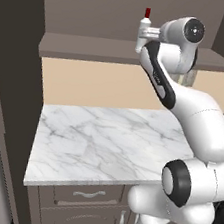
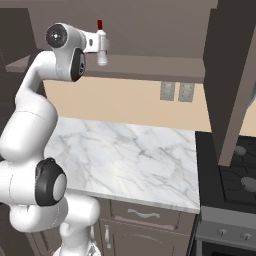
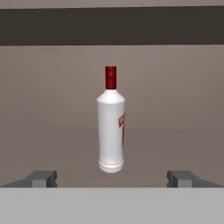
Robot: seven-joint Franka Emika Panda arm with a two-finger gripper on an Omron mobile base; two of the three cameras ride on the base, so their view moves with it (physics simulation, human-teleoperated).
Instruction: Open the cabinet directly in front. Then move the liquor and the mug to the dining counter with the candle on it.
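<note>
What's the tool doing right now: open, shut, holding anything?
Tool: open, fingertips spread wide, holding nothing. The liquor bottle stands upright ahead of it inside the cabinet, centred between the tips and not gripped.

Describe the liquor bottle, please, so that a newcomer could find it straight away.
Look above the marble worktop into the open cabinet. On its shelf stands the liquor, upright. It is a small white bottle with a narrow neck, red cap and red label.

Flat, even rendered light, soft and slightly blurry throughout; the marble surface (image 1: 104,143) is bright, the cabinet (image 2: 150,30) interior dim, shadows faint
</note>
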